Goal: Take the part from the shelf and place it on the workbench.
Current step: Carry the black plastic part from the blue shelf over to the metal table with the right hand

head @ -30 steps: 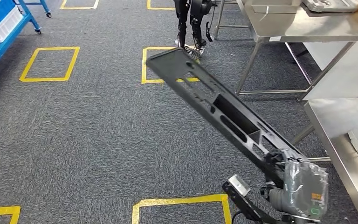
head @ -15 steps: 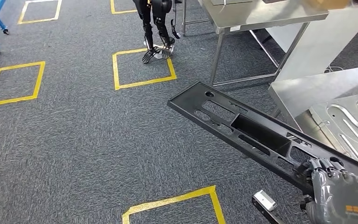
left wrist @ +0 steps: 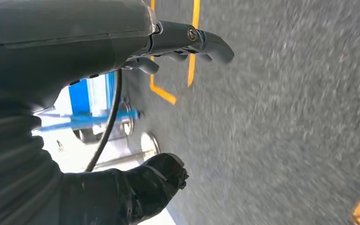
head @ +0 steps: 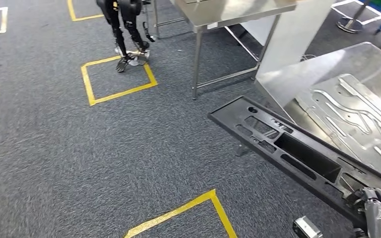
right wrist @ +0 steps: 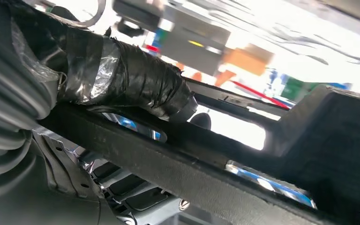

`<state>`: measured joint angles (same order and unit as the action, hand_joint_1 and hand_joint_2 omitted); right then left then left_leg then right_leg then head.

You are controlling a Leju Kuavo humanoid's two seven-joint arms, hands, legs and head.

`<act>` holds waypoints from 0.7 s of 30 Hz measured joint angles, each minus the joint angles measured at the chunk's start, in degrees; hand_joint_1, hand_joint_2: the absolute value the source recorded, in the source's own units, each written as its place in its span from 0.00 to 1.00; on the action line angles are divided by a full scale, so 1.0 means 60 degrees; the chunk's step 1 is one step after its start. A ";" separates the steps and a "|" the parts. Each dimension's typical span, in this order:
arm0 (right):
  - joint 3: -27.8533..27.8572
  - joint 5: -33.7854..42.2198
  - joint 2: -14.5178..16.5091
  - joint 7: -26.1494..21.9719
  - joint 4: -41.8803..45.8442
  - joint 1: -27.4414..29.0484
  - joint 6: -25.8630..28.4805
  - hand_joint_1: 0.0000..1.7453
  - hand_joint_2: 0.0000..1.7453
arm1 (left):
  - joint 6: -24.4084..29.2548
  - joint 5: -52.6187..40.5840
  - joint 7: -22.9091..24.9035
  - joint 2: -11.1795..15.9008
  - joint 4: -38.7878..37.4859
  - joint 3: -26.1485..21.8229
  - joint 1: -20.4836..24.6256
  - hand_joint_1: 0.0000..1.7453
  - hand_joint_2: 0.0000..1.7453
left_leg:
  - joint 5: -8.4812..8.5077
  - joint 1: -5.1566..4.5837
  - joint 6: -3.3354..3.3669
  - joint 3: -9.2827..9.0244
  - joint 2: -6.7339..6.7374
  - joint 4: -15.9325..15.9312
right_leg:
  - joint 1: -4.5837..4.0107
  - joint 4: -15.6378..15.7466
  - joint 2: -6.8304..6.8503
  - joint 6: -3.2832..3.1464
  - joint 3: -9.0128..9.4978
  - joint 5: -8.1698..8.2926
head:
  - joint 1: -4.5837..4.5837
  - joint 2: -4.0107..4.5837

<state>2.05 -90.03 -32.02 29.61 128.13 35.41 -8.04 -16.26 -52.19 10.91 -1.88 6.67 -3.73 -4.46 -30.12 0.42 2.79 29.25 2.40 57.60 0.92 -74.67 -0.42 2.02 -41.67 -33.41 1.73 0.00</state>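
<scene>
Fingers of the right hand [head: 379, 214] grip the near end of the long black plastic part with cut-out slots [head: 287, 148], which slants out over the corner of the steel counter [head: 302, 77] bearing a pressed metal panel [head: 357, 116]. The left hand [left wrist: 168, 42] hangs empty, fingers spread, over grey carpet [head: 54, 148]. Farther off, another dark robot [head: 126, 27] stands by a yellow taped square [head: 116, 74].

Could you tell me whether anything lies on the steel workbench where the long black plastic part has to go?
Yes. A large stamped silver metal panel already lies across the steel workbench, right beyond the long black plastic part held by the right hand. Bare steel shows at the bench's far end.
</scene>
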 joint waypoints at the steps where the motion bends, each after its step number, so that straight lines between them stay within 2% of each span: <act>1: 0.0082 0.0000 0.0031 0.0001 0.0000 0.0076 0.0004 1.00 1.00 | 0.0000 -0.0004 0.0000 -0.0001 0.0000 0.0007 0.0009 0.00 1.00 | -0.0026 -0.0001 -0.0012 -0.0024 0.0127 0.0001 | 0.0008 0.0334 0.0052 0.0006 0.0197 0.0240 | -0.0001 0.0000; 3: 0.0207 0.0000 0.0075 0.0002 0.0003 0.0203 0.0020 1.00 1.00 | 0.0000 -0.0004 -0.0008 -0.0004 0.0000 0.0046 0.0026 0.00 1.00 | -0.0084 -0.0001 -0.0058 -0.0104 0.0343 0.0000 | -0.0002 0.1589 0.0329 -0.0025 0.0907 0.0806 | -0.0001 0.0000; 4: 0.0269 0.0000 0.0098 0.0002 0.0005 0.0282 0.0049 1.00 1.00 | 0.0000 -0.0003 -0.0016 -0.0006 0.0000 0.0073 0.0031 0.00 1.00 | -0.0122 -0.0022 -0.0095 -0.0144 0.0435 0.0009 | -0.0046 0.2123 0.0487 -0.0073 0.1197 0.0975 | -0.0001 0.0000; 5: 0.0356 -0.0001 0.0137 0.0002 0.0010 0.0387 0.0124 1.00 1.00 | 0.0000 -0.0003 -0.0026 -0.0009 0.0000 0.0100 0.0034 0.00 1.00 | -0.0153 -0.0042 -0.0135 -0.0180 0.0515 0.0012 | -0.0091 0.2429 0.0605 -0.0127 0.1355 0.1036 | 0.0002 -0.0001; 6: 0.0479 -0.0002 0.0207 0.0002 0.0014 0.0520 0.0248 1.00 1.00 | 0.0008 -0.0004 -0.0038 -0.0012 0.0000 0.0119 0.0042 0.00 1.00 | -0.0181 -0.0061 -0.0174 -0.0208 0.0587 0.0012 | -0.0136 0.2538 0.0648 -0.0178 0.1394 0.1018 | 0.0003 -0.0001; 8: 0.0852 -0.0003 0.0493 -0.0038 0.0019 0.0843 0.0616 1.00 1.00 | 0.0053 0.0007 -0.0053 -0.0017 0.0000 0.0143 0.0064 0.00 1.00 | -0.0218 -0.0078 -0.0240 -0.0266 0.0732 -0.0007 | -0.0181 0.2551 0.0534 -0.0265 0.1367 0.1011 | 0.0005 -0.0001; 9: 0.1148 -0.0003 0.0770 -0.0150 0.0021 0.0984 0.0834 1.00 1.00 | 0.0071 0.0045 -0.0056 -0.0021 0.0000 0.0147 0.0074 0.00 1.00 | -0.0266 -0.0063 -0.0278 -0.0274 0.0717 0.0011 | -0.0161 0.2585 0.0460 -0.0310 0.1377 0.1020 | 0.0005 0.0000; 10: 0.1556 -0.0002 0.1184 -0.0412 0.0023 0.1063 0.1059 1.00 1.00 | 0.0075 0.0101 -0.0055 -0.0027 0.0000 0.0148 0.0074 0.00 1.00 | -0.0374 -0.0046 -0.0314 -0.0239 0.0567 0.0122 | -0.0140 0.2627 0.0392 -0.0369 0.1393 0.1037 | 0.0006 0.0000; 12: 0.2815 -0.0002 0.2442 -0.1763 0.0025 0.0845 0.1521 1.00 1.00 | 0.0052 0.0217 -0.0031 -0.0045 -0.0002 0.0148 0.0045 0.00 1.00 | -0.0879 0.0001 -0.0370 0.0118 0.0065 0.0914 | -0.0104 0.2695 0.0253 -0.0492 0.1423 0.1074 | 0.0010 0.0000; 13: 0.3595 -0.0002 0.3198 -0.2903 0.0025 0.0515 0.1721 1.00 1.00 | 0.0052 0.0245 -0.0001 -0.0053 -0.0003 0.0148 0.0013 0.00 1.00 | -0.1197 0.0011 -0.0382 0.0417 -0.0145 0.1561 | -0.0117 0.2701 0.0157 -0.0535 0.1419 0.1080 | 0.0012 0.0000; 14: 0.4459 -0.0003 0.3972 -0.4335 0.0025 0.0105 0.1894 1.00 1.00 | 0.0065 0.0255 0.0038 -0.0059 -0.0005 0.0148 -0.0023 0.00 1.00 | -0.1453 0.0019 -0.0390 0.0729 -0.0245 0.2216 | -0.0130 0.2695 0.0035 -0.0559 0.1415 0.1082 | 0.0013 0.0000; 15: 0.5282 -0.0003 0.4662 -0.5780 0.0024 -0.0296 0.2019 1.00 1.00 | 0.0086 0.0258 0.0078 -0.0064 -0.0005 0.0148 -0.0056 0.00 1.00 | -0.1547 0.0020 -0.0395 0.0955 -0.0284 0.2670 | -0.0141 0.2687 -0.0106 -0.0570 0.1423 0.1081 | 0.0015 0.0000; 16: 0.6055 0.0001 0.5266 -0.7106 0.0023 -0.0642 0.2101 1.00 1.00 | 0.0107 0.0257 0.0104 -0.0067 -0.0006 0.0148 -0.0077 0.00 1.00 | -0.1450 0.0020 -0.0389 0.1044 -0.0305 0.2809 | -0.0148 0.2678 -0.0255 -0.0576 0.1443 0.1078 | 0.0014 0.0000; 17: 0.6738 0.0007 0.5772 -0.8151 0.0022 -0.0897 0.2149 1.00 1.00 | 0.0128 0.0256 0.0118 -0.0069 -0.0007 0.0148 -0.0082 0.00 1.00 | -0.1164 0.0020 -0.0372 0.0967 -0.0335 0.2560 | -0.0150 0.2667 -0.0399 -0.0577 0.1470 0.1073 | 0.0016 0.0000; 18: 0.7248 0.0014 0.6155 -0.8715 0.0022 -0.1075 0.2166 1.00 1.00 | 0.0142 0.0255 0.0124 -0.0071 -0.0007 0.0148 -0.0077 0.00 1.00 | -0.0763 0.0022 -0.0351 0.0749 -0.0422 0.1994 | -0.0147 0.2656 -0.0532 -0.0572 0.1499 0.1066 | 0.0016 0.0000; 20: 0.8007 0.0021 0.6751 -0.8795 0.0022 -0.1321 0.2170 1.00 1.00 | 0.0157 0.0255 0.0129 -0.0077 -0.0007 0.0151 -0.0057 0.00 1.00 | -0.0162 0.0048 -0.0315 0.0298 -0.0908 0.0760 | -0.0151 0.2576 -0.0758 -0.0524 0.1466 0.1039 | 0.0012 0.0000; 21: 0.8293 0.0021 0.6965 -0.8542 0.0022 -0.1420 0.2169 1.00 1.00 | 0.0157 0.0255 0.0136 -0.0083 -0.0008 0.0153 -0.0051 0.00 1.00 | -0.0042 0.0050 -0.0304 0.0185 -0.1103 0.0402 | -0.0142 0.2531 -0.0860 -0.0480 0.1410 0.1038 | 0.0007 0.0000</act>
<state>51.81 -89.90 9.77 -21.65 128.26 26.89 4.97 -15.32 -50.66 11.72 -2.38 6.62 -2.81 -4.76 -30.37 0.73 0.96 30.36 -4.22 60.01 0.07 -59.48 -5.58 -0.86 -33.21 -27.19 1.77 0.00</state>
